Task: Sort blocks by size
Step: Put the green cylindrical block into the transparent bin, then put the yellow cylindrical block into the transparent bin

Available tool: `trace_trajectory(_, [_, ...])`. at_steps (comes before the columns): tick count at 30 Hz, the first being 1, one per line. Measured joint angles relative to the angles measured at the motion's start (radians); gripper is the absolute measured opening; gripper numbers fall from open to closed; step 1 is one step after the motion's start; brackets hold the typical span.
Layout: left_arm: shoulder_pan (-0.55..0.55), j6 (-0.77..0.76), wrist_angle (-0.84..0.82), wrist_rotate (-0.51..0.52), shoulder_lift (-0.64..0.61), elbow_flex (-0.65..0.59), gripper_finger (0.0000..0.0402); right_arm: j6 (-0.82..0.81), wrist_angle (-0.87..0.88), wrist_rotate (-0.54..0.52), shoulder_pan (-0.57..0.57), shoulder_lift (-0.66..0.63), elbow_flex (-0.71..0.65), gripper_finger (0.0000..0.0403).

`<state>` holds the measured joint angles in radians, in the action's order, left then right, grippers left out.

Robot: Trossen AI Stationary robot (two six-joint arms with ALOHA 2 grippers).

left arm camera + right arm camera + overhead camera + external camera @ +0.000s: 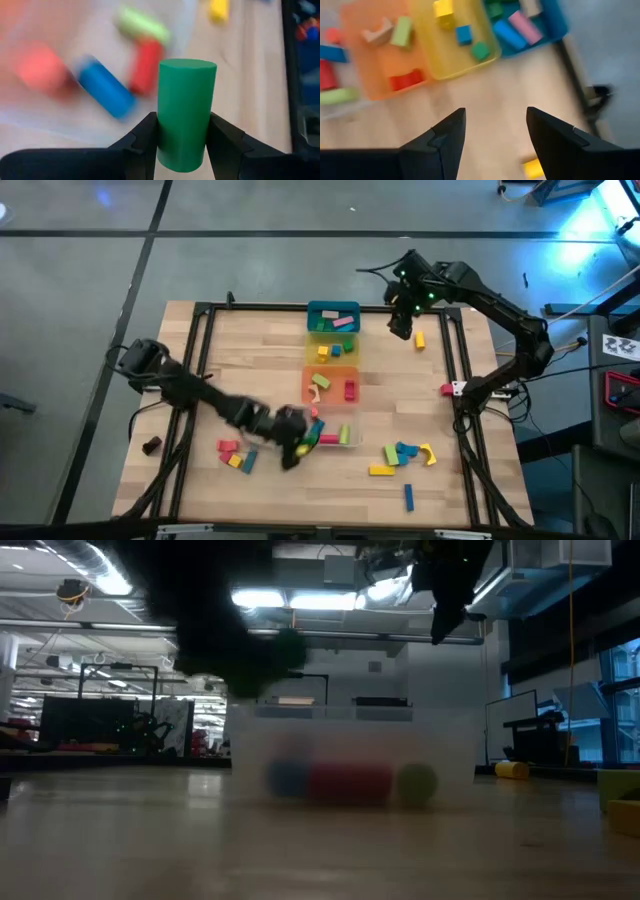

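My left gripper (pixel 297 448) is shut on a green cylinder block (pixel 186 112) at the near left corner of the clear bin (pixel 345 442). That bin holds blue, red, green and pink blocks (pixel 105 90). Behind it stand the orange bin (pixel 331 385), the yellow bin (pixel 333 350) and the teal bin (pixel 333 318), each with blocks inside. My right gripper (pixel 496 131) hangs open and holds nothing, high over the far right of the table, next to a loose yellow block (pixel 420 339). My left gripper pinches the green cylinder's round side (pixel 165 135) between its two fingers, on the lower half of the block. The cylinder stands up out of the fingers with its flat end (pixel 187 64) free. It is lifted clear of the table.
Loose blocks lie on the near part of the table: a red, yellow and blue group (pixel 235 455) at the left, a blue, green and yellow group (pixel 405 455) at the right, a blue bar (pixel 408 496) near the front edge. A black frame (pixel 205 320) runs around the table.
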<state>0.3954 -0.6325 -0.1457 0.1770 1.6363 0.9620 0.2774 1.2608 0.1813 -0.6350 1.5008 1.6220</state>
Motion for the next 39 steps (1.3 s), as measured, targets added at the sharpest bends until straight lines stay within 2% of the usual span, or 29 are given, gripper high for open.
trace_trajectory(6, [-0.152,0.212,0.103,-0.012,0.000,0.000,0.0117,-0.082,0.037,0.184,0.033,-0.055,-0.138,0.0211])
trace_trajectory(14, [-0.202,0.349,0.097,-0.054,0.000,0.000,0.0158,-0.220,0.035,0.197,0.191,-0.066,-0.319,0.0211])
trace_trajectory(16, [-0.202,0.368,0.097,-0.055,0.000,0.000,0.0163,-0.263,0.001,0.162,0.237,-0.067,-0.358,0.0211])
trace_trajectory(18, [-0.203,0.379,0.097,-0.054,0.000,0.000,0.0167,-0.312,-0.011,0.081,0.279,-0.066,-0.390,0.0211])
trace_trajectory(23, [-0.218,0.382,0.098,-0.055,0.000,0.000,0.0183,-0.468,-0.027,-0.260,0.346,-0.066,-0.442,0.0211])
trace_trajectory(26, [-0.237,0.410,0.101,-0.054,0.000,0.000,0.0188,-0.527,-0.055,-0.374,0.341,-0.066,-0.449,0.0211])
trace_trajectory(35, [-0.309,0.431,0.107,-0.054,0.000,0.000,0.0191,-0.544,-0.288,-0.391,0.143,-0.066,-0.523,0.0211])
trace_trajectory(39, [-0.337,0.431,0.105,-0.053,0.000,0.000,0.0191,-0.617,-0.349,-0.392,0.041,-0.066,-0.583,0.0211])
